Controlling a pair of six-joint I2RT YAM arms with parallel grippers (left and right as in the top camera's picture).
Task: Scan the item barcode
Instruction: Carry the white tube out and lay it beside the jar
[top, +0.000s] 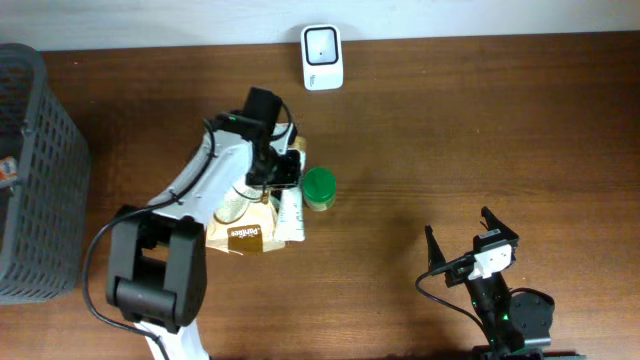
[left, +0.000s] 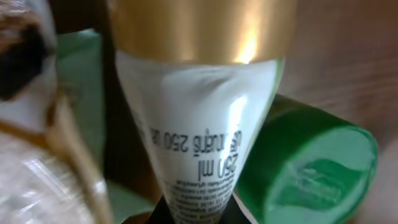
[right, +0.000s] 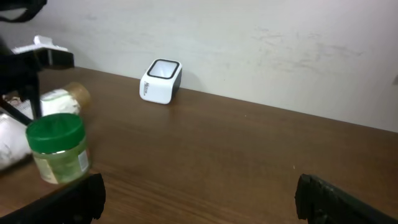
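Note:
My left gripper (top: 283, 172) is shut on the middle of a white tube (top: 291, 213) with a gold cap (left: 200, 28). In the left wrist view the printed tube (left: 199, 134) fills the middle, and my left gripper (left: 198, 214) pinches its middle at the bottom edge. No barcode shows on the side facing the camera. The white scanner (top: 322, 57) stands at the table's far edge, also in the right wrist view as scanner (right: 160, 81). My right gripper (top: 460, 228) rests open near the front right, and the right gripper (right: 199, 205) has nothing between its fingers.
A green-lidded jar (top: 319, 188) stands right beside the tube, close to the left fingers. A brown packet (top: 245, 237) and other pale items lie under the left arm. A grey basket (top: 35, 170) stands at the left edge.

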